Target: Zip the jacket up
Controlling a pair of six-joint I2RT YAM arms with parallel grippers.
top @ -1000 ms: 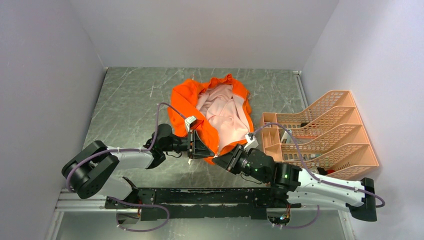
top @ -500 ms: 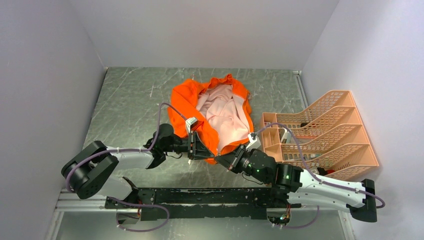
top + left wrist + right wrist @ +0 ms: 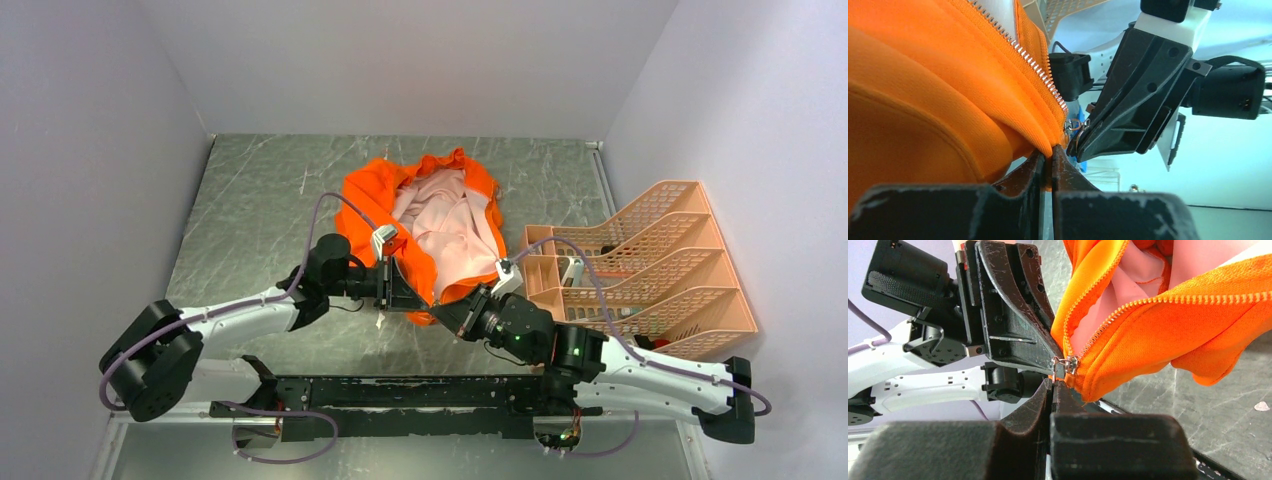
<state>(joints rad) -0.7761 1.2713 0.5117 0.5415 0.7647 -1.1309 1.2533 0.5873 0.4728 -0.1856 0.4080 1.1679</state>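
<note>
The orange jacket (image 3: 372, 205) lies open in the middle of the table, its pale pink lining (image 3: 450, 228) facing up. Its front zipper is parted above the bottom hem. My left gripper (image 3: 412, 296) is shut on the orange hem (image 3: 1045, 145) beside the zipper teeth (image 3: 1023, 54). My right gripper (image 3: 444, 312) faces it, shut on the small metal zipper pull (image 3: 1058, 367) at the foot of the zipper (image 3: 1148, 302). The two grippers' tips almost touch at the jacket's near corner, lifted well off the table.
A peach tiered basket rack (image 3: 640, 270) stands at the right, close to my right arm. The grey marbled tabletop (image 3: 260, 210) is walled at the left, back and right. A black rail (image 3: 400, 395) runs along the near edge.
My left gripper has turned a little, keeping the hem corner in place. My right gripper has closed on the zipper pull.
</note>
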